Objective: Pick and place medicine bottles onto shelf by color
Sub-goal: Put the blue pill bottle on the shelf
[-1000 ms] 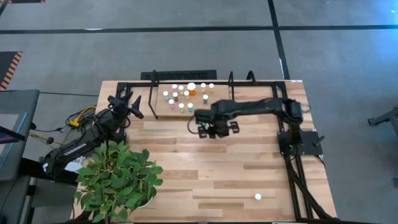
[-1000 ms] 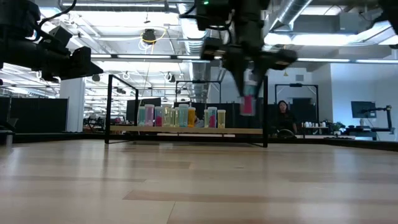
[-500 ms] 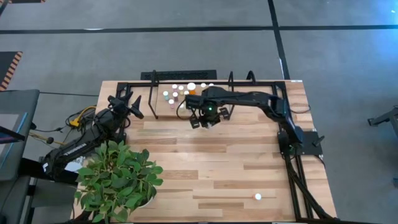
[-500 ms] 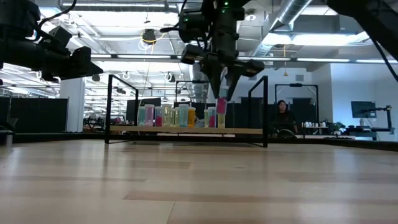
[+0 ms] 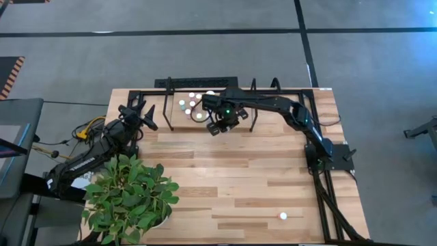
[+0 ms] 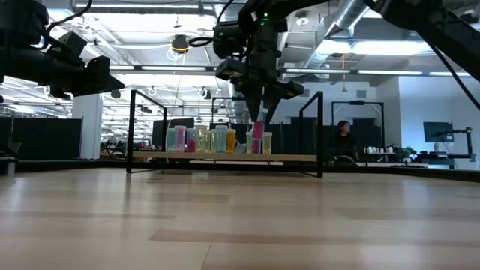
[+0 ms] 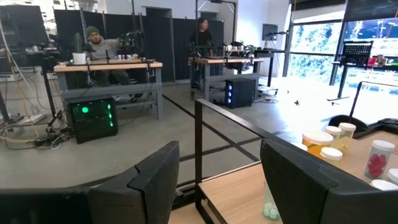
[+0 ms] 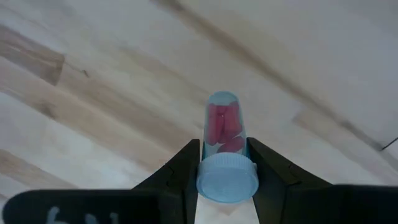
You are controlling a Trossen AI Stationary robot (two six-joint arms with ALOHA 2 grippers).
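My right gripper is clamped on a pink bottle, fingers pinching it just below its pale cap. The bottle is upright with the cap on top and hangs off the wood. From above, my right gripper sits over the shelf at the table's far edge, at the right end of the bottles standing there. From table height the pink bottle hangs beside the row of bottles on the shelf board, its base still clearly above the board.

My left gripper waits raised near the table's far-left corner, beside the shelf's left end, its fingers apart and holding nothing. One more bottle stands alone near the table's near-right corner. A potted plant fills the near-left corner.
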